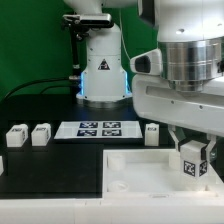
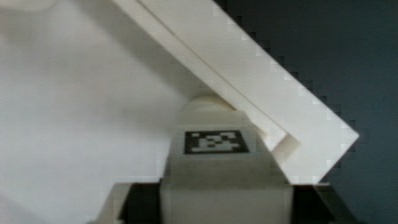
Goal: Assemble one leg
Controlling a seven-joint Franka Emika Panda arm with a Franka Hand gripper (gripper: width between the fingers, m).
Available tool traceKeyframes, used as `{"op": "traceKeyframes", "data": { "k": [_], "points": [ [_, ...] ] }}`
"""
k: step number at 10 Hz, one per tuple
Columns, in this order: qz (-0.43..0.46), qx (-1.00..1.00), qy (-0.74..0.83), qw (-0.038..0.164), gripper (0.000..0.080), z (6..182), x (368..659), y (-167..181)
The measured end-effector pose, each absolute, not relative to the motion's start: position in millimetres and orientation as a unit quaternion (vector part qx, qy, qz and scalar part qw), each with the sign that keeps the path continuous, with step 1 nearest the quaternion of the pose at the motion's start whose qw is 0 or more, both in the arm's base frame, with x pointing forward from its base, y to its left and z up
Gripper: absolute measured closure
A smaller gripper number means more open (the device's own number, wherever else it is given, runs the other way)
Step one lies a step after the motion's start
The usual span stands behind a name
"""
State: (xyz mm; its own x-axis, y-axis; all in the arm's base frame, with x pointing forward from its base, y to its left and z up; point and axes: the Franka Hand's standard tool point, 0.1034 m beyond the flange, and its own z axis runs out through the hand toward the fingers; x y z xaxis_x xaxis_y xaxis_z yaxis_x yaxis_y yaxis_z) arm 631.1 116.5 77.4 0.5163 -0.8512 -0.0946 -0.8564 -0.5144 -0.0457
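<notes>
My gripper (image 1: 192,150) is shut on a white leg (image 1: 193,160) with a black-and-white tag, holding it upright over the near right corner of the large white tray-like piece (image 1: 135,170). In the wrist view the leg (image 2: 217,165) sits between my dark fingers (image 2: 139,202), its tagged face showing, its tip against the inside of the tray's raised rim (image 2: 240,70) at the corner. Three more legs lie on the black table: two on the exterior view's left (image 1: 17,136) (image 1: 41,133) and one behind the tray (image 1: 152,132).
The marker board (image 1: 97,128) lies flat at the middle back of the table. The robot base (image 1: 103,65) stands behind it, with a green backdrop beyond. The arm's wrist (image 1: 185,80) fills the exterior view's upper right.
</notes>
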Motion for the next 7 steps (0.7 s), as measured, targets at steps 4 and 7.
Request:
{"op": "traceKeyframes", "data": {
  "k": [4, 7],
  "points": [
    [0.033, -0.793, 0.607, 0.037, 0.0506, 77.2, 631.0, 120.1],
    [0.032, -0.820, 0.571, 0.038, 0.0327, 77.1, 630.6, 120.1]
  ]
}}
